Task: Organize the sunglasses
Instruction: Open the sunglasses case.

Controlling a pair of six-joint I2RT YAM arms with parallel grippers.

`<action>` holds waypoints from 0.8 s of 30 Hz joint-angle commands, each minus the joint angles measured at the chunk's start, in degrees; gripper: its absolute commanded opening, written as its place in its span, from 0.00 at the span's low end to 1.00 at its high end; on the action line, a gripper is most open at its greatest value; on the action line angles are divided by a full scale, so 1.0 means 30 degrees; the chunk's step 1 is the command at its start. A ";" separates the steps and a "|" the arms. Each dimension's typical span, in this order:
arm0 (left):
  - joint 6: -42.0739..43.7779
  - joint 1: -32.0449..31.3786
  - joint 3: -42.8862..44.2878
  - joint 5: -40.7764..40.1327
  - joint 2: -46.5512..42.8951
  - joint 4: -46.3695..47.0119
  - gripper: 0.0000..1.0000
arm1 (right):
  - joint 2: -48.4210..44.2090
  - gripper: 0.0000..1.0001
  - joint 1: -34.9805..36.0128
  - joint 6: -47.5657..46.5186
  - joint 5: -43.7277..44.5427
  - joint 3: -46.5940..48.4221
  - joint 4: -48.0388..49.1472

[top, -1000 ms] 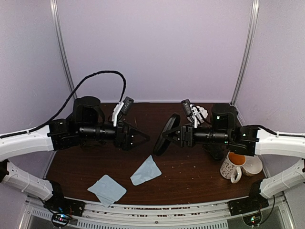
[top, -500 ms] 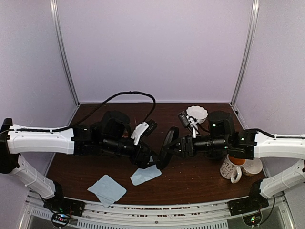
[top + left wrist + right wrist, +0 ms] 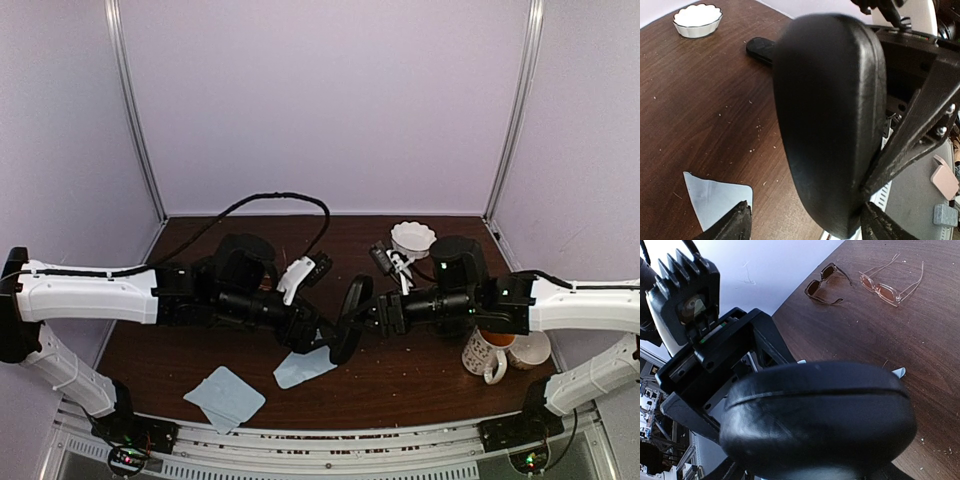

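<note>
matt leathery case (image 3: 830, 125), wood-grain table (image 3: 705, 100)

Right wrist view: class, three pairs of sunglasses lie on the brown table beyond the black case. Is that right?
Not quite: two pairs lie there, not three. The right wrist view shows a dark-framed pair and a reddish wire-framed pair on the brown table beyond the black case.

Wooden table (image 3: 400, 375): left cloth (image 3: 224, 397) and right cloth (image 3: 305, 366) near the front edge, bowl (image 3: 413, 238) at the back, mug (image 3: 485, 352) right, dark sunglasses (image 3: 826, 282) beside copper sunglasses (image 3: 890, 282).
</note>
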 commanded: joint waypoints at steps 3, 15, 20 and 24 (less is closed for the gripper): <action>0.0314 0.0002 0.1235 -0.0510 -0.0166 0.0155 0.78 | -0.0047 0.37 0.0223 -0.0382 -0.0413 0.0309 -0.0085; -0.0078 -0.0006 0.1061 -0.0668 0.0524 0.0178 0.78 | -0.0318 0.36 0.0200 -0.0294 -0.0385 0.0462 -0.0161; -0.0110 0.0002 0.0845 -0.0631 0.0434 0.0207 0.78 | -0.0628 0.37 0.0224 -0.0203 0.0033 0.0396 -0.0079; -0.0168 0.0001 0.0431 -0.0860 0.0127 0.0429 0.78 | -0.0747 0.37 0.0183 -0.0431 0.0375 0.0550 -0.0395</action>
